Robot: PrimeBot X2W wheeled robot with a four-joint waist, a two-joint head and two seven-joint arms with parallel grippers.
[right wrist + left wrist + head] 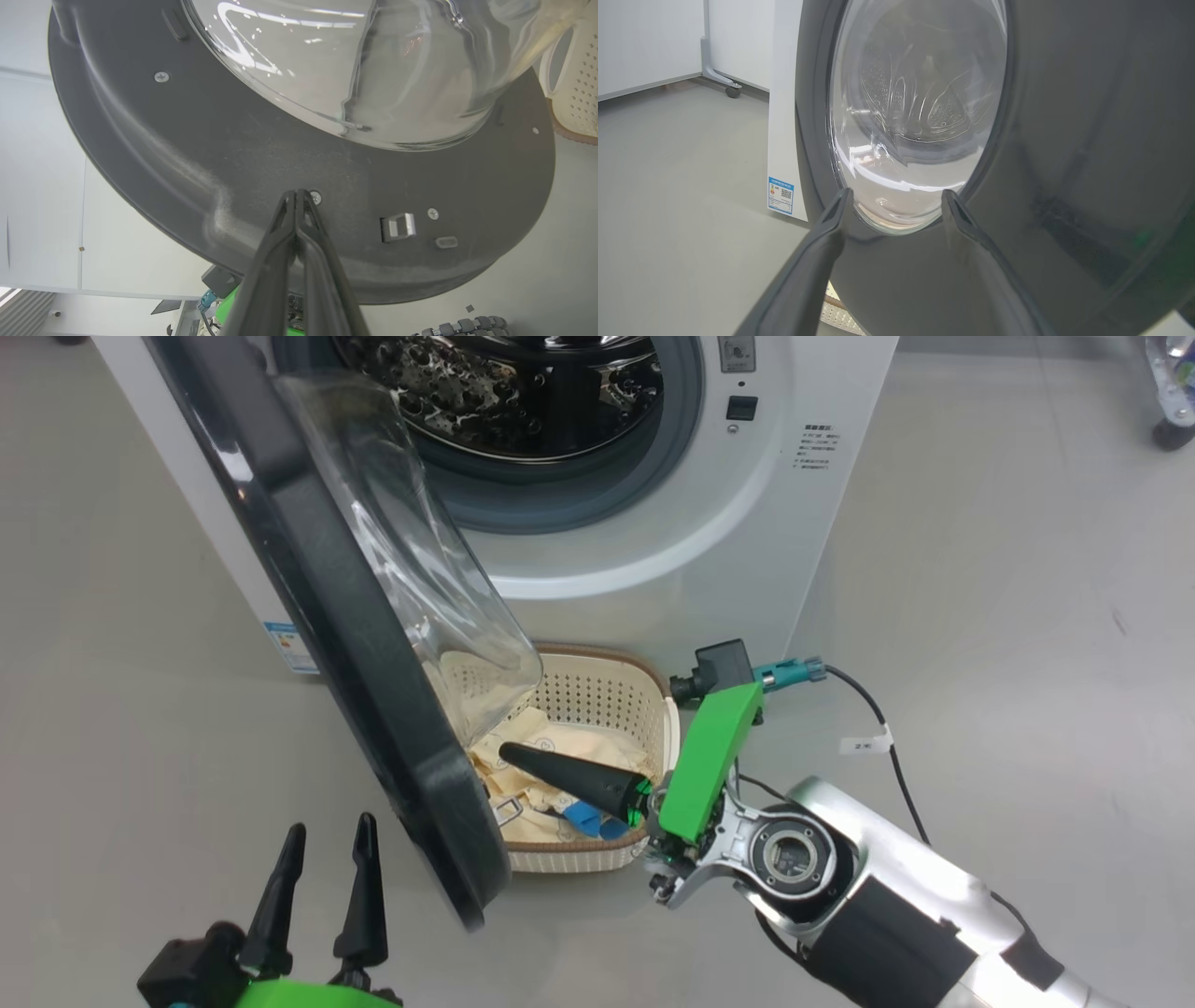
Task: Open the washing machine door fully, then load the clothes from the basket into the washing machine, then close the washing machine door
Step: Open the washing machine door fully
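Washer sits ahead of both grippers, w/ its drum in plain sight. Its door is swung out and stands between the two. The outer face is right in front of my L gripper, and the inner face w/ the glass bulge is ahead of my R gripper. Basket sits on the floor under the R fingers, by the washer front. Clothes lie in it, just below the R tips. L gripper is spread wide, nothing in it, close to the door. R gripper is pinched fully together and empty, tips at the door's inner ring by a screw; can't tell if touching. Latch hook is just right of those tips on the R wrist cam.
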